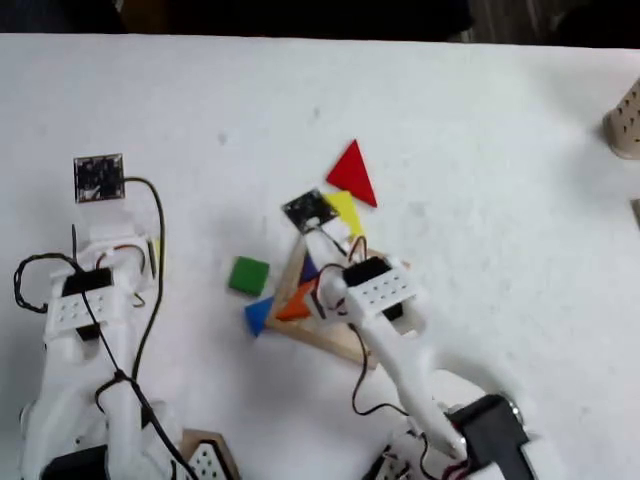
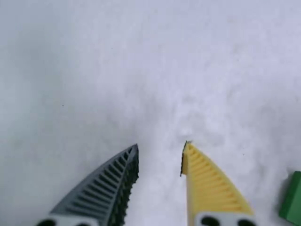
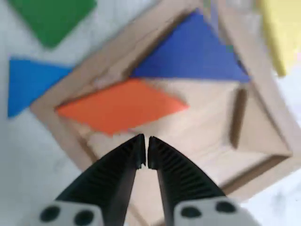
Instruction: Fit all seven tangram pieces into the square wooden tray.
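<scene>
Right gripper (image 3: 145,153), clenched nearly shut and empty, hovers over the wooden tray (image 3: 108,56) beside the orange parallelogram (image 3: 120,106); at nine o'clock, left gripper (image 2: 161,148) gapes above the table (image 2: 141,70).

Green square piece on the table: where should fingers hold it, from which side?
Probably best: grip the green square piece across two opposite straight edges, coming down from above. It lies flat on the white table, with free space around its edges.

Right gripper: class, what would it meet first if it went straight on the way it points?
Probably the orange piece lying in the wooden tray, just ahead of the right gripper; possibly the tray's bare floor first, as depth is unclear.
</scene>
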### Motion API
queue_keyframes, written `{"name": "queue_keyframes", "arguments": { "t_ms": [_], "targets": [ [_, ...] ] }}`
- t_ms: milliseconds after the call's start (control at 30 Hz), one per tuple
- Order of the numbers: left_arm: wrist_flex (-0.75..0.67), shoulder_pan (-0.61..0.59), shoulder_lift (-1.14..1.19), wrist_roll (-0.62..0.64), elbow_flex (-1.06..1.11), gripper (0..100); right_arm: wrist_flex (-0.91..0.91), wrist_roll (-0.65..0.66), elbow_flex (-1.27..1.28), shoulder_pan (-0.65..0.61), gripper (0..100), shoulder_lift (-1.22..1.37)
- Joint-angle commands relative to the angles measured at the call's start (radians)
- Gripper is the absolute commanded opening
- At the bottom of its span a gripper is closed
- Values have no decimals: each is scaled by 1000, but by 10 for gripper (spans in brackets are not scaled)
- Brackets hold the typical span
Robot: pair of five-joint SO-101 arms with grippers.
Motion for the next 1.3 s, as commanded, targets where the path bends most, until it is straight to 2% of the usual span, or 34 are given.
{"name": "queue_keyframes", "arguments": {
  "t_ms": [0, 567, 733, 1000, 1267],
  "targets": [
    [-21, 28, 2, -8, -17, 181, -68, 11, -17, 28, 17, 33],
    [-21, 25, 2, -9, -15, 181, -67, 3, -150, 2, 17, 139],
    [-21, 24, 2, -9, -15, 181, 24, 3, -170, -8, 17, 117],
    [-21, 24, 2, -11, -15, 181, 268, 2, -193, 120, 17, -101],
    [-21, 24, 2, -11, -15, 181, 280, 51, -74, 283, 19, -150]
  ]
}}
